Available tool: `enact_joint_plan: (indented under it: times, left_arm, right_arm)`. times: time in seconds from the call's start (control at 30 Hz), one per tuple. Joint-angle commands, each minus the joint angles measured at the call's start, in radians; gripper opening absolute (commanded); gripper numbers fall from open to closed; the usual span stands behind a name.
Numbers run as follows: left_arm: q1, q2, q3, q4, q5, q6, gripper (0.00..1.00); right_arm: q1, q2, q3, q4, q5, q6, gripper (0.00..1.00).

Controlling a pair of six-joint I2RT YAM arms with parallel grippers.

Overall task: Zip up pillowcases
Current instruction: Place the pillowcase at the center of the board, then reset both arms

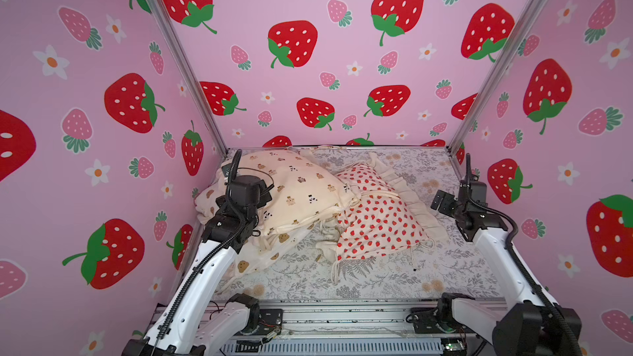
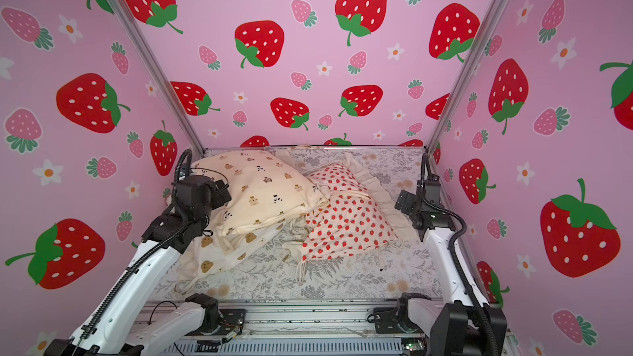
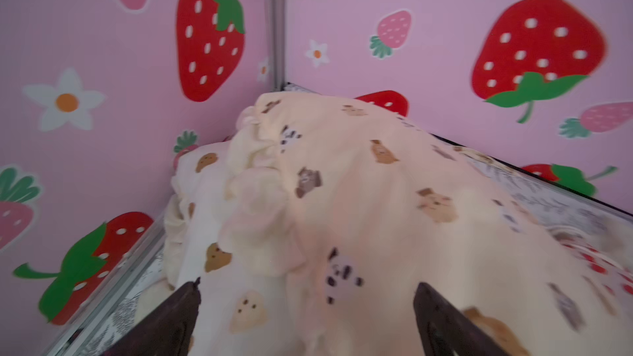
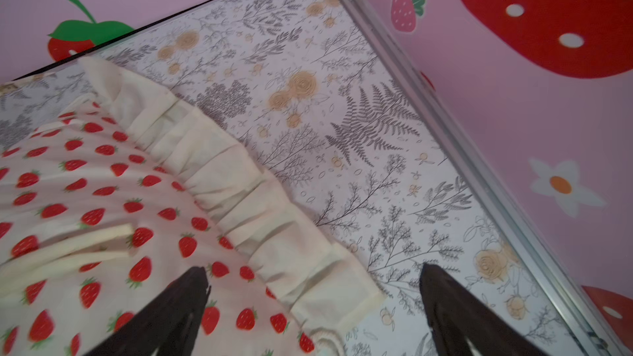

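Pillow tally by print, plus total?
bears-and-pandas print pillow: 1
bear-face print pillow: 1
strawberry print pillow: 1
Total: 3

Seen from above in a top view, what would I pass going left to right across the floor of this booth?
left robot arm → cream pillow with small bears and pandas → strawberry pillow with ruffle → right robot arm. The bear-face pillow lies under the cream one, so I skip it.
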Motion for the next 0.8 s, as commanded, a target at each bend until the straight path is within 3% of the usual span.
enact_joint_plan:
  times: [0.0,0.23,0.37,0.53,0.7,0.77]
  left_arm:
    - [0.098,0.002,-0.179,0.24,-0.035,0.09,0.99]
    - [0.111,0.169,-0.446,0.778,0.054,0.279,0.99]
    - [0.113,0.253,-0.555,1.063,0.105,0.347,0.99]
    - [0.117,0.362,-0.569,1.214,0.204,0.326,0.99]
    - [0.117,0.437,-0.588,1.333,0.295,0.353,0.99]
    - [0.117,0.482,-0.595,1.385,0.318,0.366,0.99]
  right_arm:
    - [-0.018,0.069,-0.092,0.227,0.207,-0.048,1.0]
    - [-0.024,0.308,-0.179,0.522,0.163,-0.119,1.0]
    - [-0.025,0.331,-0.218,0.683,0.07,-0.175,1.0]
    - [-0.024,0.35,-0.234,0.785,0.006,-0.269,1.0]
    - [-0.024,0.407,-0.455,1.25,-0.126,-0.333,1.0]
    - [-0.023,0.443,-0.395,1.201,-0.125,-0.333,1.0]
